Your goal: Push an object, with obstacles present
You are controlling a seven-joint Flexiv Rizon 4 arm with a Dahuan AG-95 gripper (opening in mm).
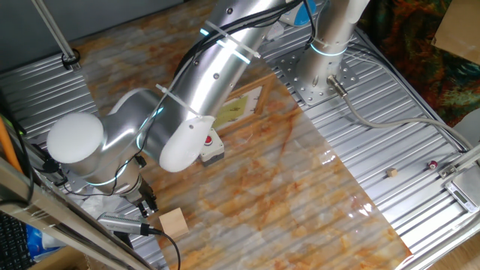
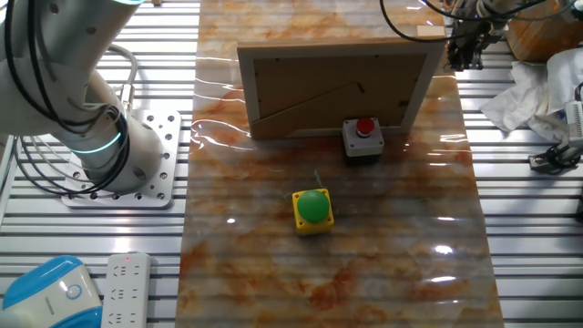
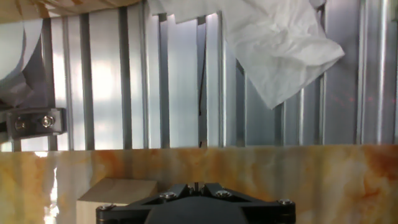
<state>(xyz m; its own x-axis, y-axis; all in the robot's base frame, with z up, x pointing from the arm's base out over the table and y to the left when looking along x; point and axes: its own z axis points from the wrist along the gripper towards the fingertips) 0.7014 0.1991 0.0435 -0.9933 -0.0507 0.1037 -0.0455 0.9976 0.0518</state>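
The light-tan wooden cube [image 1: 172, 223] sits at the near-left corner of the marbled board. It also shows in the other fixed view [image 2: 430, 32] and low left in the hand view [image 3: 115, 198]. My gripper [image 1: 148, 206] hangs low just beside the cube, its fingers pressed together and holding nothing; it also shows in the other fixed view [image 2: 465, 47] and in the hand view [image 3: 196, 186]. I cannot tell if it touches the cube. The wooden-framed panel [image 2: 337, 87] stands on edge across the board. The grey box with red button [image 2: 363, 138] sits at its foot. The yellow box with green button [image 2: 313, 210] lies mid-board.
Crumpled white tissue [image 3: 280, 43] lies on the ribbed metal table beyond the board's edge [image 3: 249, 155]. A metal bracket [image 3: 31, 122] is off the board at left. The arm's base [image 2: 118, 155] stands beside the board. A power strip [image 2: 123, 287] lies near it.
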